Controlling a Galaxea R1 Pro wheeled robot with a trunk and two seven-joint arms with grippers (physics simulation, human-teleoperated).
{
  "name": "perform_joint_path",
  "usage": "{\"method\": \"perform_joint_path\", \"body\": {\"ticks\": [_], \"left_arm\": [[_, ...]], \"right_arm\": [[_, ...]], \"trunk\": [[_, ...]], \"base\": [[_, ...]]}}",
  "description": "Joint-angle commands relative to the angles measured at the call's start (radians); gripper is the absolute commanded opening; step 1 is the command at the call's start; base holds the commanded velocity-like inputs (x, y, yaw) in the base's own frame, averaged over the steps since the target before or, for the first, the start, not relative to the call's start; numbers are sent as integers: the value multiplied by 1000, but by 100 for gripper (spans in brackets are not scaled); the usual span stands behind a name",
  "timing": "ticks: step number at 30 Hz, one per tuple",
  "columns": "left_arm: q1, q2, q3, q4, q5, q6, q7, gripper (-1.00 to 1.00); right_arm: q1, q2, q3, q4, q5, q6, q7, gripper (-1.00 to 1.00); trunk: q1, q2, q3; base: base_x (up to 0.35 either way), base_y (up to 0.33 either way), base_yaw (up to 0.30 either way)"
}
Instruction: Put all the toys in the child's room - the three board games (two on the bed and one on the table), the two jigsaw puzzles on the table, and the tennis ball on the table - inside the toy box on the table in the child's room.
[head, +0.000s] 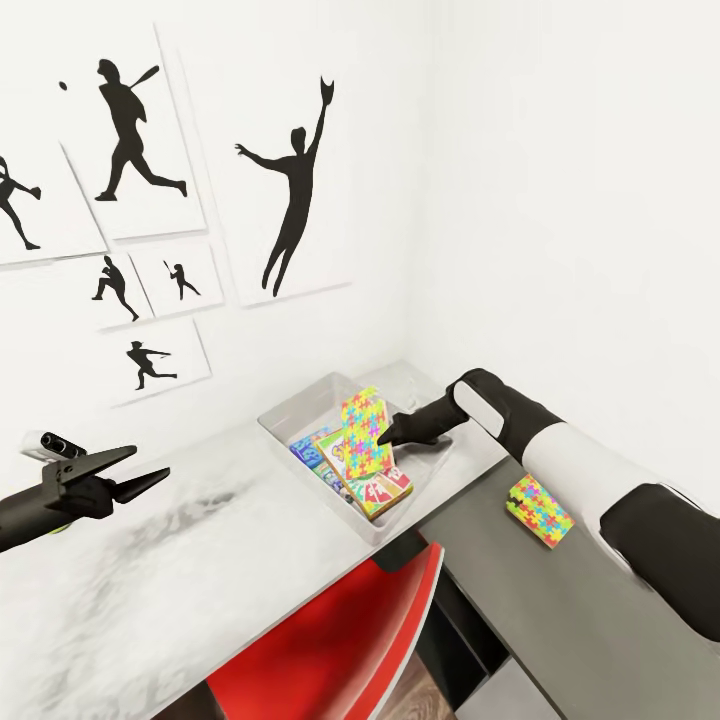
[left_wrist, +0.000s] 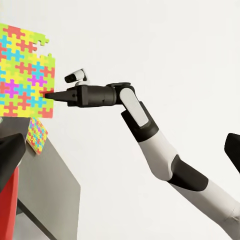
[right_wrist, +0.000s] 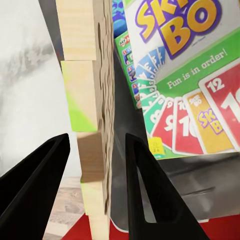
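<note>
— While the red chair (head: 330, 650) sits tucked under the desk (head: 180, 560) right below me, what are your two tools doing?

— My left tool (head: 135, 478) hangs over the pale desk top with its fingers spread apart, holding nothing. My right tool (head: 392, 437) is out over the toy box (head: 300, 405). A jigsaw puzzle (head: 365, 430) stands on edge between its fingers (right_wrist: 145, 195), upright above the games (from my right wrist I see the puzzle's thin wooden edge with a gap at each finger, so I cannot tell whether they are pinching it).

— And the rest of the toys?

— A second jigsaw puzzle (head: 539, 511) lies flat on the lower dark grey section, near my right forearm. Inside the toy box, the Skip-Bo game (right_wrist: 185, 75) lies on top, with other game boxes (head: 318, 452) showing beside and under it. Behind, sports silhouettes (head: 290, 190) hang on the white wall.
</note>
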Motion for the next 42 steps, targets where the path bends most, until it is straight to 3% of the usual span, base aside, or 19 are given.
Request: {"method": "perform_joint_path", "body": {"ticks": [1,18,19,42], "left_arm": [[-1,0,0,0,-2,3,-4,100],[-1,0,0,0,-2,3,-4,100],[-1,0,0,0,-2,3,-4,100],[-1,0,0,0,0,3,-4,100]], "right_arm": [[-1,-1,5,-1,7,0,10,-100],[-1,-1,5,-1,7,0,12,-100],[-1,-1,5,-1,7,0,12,100],[-2,-11,-3,-15,4,-1,13,100]], "trunk": [[1,-2,-2],[1,-2,-2],[1,-2,-2],[1,-2,-2]], "base": [[0,0,0],[0,0,0],[0,0,0],[0,0,0]]}}
